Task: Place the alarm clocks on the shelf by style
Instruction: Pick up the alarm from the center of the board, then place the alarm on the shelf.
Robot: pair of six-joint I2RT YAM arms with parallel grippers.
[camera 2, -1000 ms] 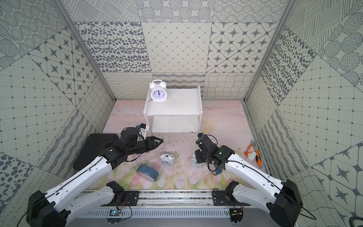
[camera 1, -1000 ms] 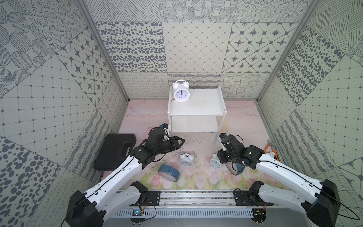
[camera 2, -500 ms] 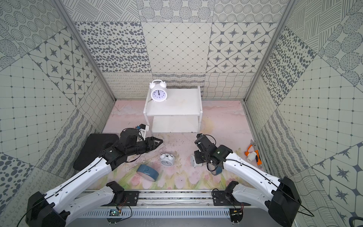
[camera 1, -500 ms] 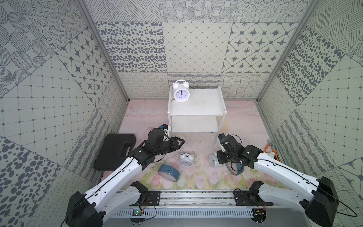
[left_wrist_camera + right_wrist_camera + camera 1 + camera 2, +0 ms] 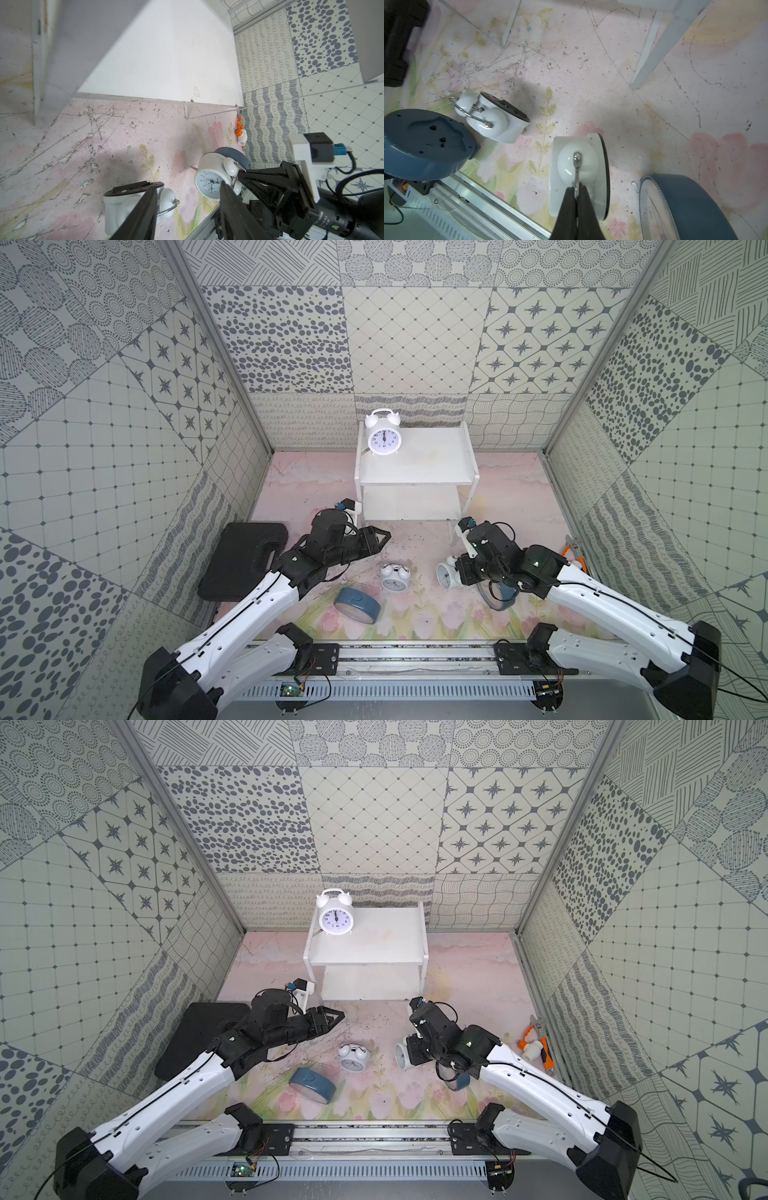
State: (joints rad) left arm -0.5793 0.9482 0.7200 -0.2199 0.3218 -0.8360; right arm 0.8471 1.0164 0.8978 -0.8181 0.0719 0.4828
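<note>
The white shelf (image 5: 419, 472) stands at the back, and a white twin-bell alarm clock (image 5: 383, 439) is upright on its top board, at the left. My right gripper (image 5: 576, 190) is shut on the wire handle of another white clock (image 5: 577, 166), which is lifted just off the floor (image 5: 446, 576). A third white clock (image 5: 394, 577) lies at mid floor. One blue clock (image 5: 357, 605) stands on its edge near the front, its face to the front. The other blue clock (image 5: 685, 207) leans beneath my right arm. My left gripper (image 5: 382, 537) hovers open and empty by the shelf's front left leg.
A flat black case (image 5: 245, 560) lies at the left wall. An orange-handled tool (image 5: 575, 556) lies against the right wall. The metal rail (image 5: 415, 655) runs along the front edge. The shelf's thin front right leg stands close to the right arm.
My right gripper's jaws have shut on the white clock's handle, and that clock has shifted slightly left. The left arm has stayed where it was.
</note>
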